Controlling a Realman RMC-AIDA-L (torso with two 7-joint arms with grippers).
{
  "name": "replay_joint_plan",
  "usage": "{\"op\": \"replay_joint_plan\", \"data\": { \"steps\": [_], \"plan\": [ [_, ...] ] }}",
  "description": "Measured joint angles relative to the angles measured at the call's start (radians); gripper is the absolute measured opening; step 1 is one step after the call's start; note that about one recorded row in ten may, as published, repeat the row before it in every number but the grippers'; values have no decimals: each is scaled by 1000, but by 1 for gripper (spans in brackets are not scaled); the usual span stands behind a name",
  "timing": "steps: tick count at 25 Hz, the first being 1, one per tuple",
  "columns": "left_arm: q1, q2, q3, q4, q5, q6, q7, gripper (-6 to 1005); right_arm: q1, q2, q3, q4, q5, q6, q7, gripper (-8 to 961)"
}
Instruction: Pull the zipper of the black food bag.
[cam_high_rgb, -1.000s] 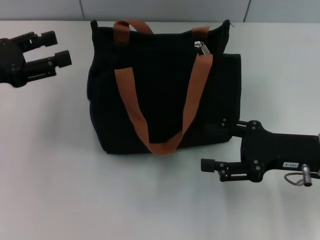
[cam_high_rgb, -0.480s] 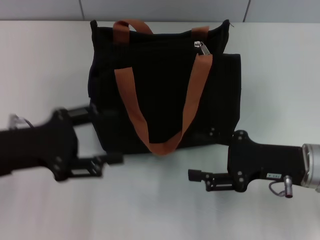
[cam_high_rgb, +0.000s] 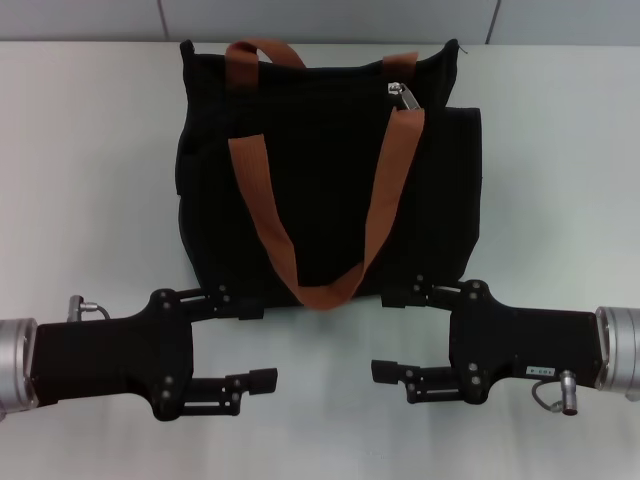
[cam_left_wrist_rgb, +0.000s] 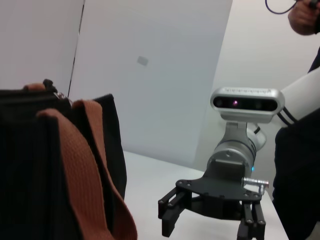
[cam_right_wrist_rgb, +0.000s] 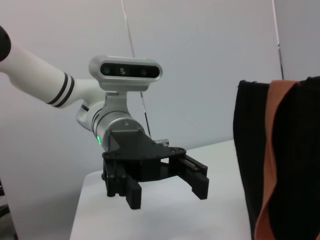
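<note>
L gripper (cam_high_rgb: 247, 344) just swung in from far left, now level w/ R gripper (cam_high_rgb: 392, 334), facing it; both wide open, empty. Black food bag (cam_high_rgb: 330, 170) upright just beyond both; zipper pull (cam_high_rgb: 404, 94) at far top edge, nearer R. Neither near pull yet. Zip open/closed extent: unclear.

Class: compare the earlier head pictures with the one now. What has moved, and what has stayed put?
The left claw swung from the table's far left to the near edge before the bag. The right claw slid left, facing it. Both open, holding nothing. Bag, strap and zipper pull unmoved.
</note>
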Motion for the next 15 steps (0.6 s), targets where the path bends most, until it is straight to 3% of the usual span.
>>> {"op": "replay_joint_plan", "data": {
  "steps": [15],
  "plan": [
    [6, -6, 3, -25, 25, -30, 65, 772, 5, 1, -29, 25, -1, 0, -16, 818]
  ]
}}
